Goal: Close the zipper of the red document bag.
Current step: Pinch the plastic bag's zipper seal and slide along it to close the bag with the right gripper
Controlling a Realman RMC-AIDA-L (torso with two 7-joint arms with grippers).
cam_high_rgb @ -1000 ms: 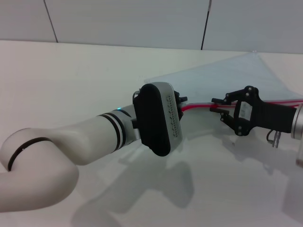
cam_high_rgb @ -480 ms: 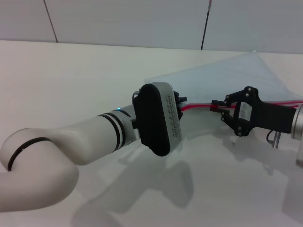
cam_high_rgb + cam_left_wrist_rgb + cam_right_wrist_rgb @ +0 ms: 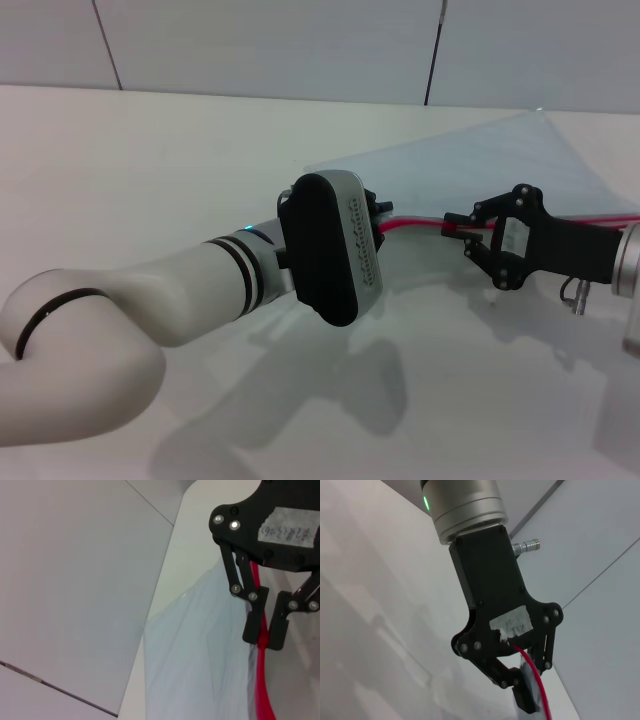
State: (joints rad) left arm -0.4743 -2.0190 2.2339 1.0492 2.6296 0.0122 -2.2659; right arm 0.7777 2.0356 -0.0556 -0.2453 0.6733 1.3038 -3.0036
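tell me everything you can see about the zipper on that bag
The zipper is a thin bright-red strip along one long edge of the red document bag, a translucent pale blue-white pouch held up off the white table along that edge. It runs between the two arms. The left tool pinches it at one end; in the left wrist view the right tool is closed around it farther along. Whether its teeth are joined cannot be told.
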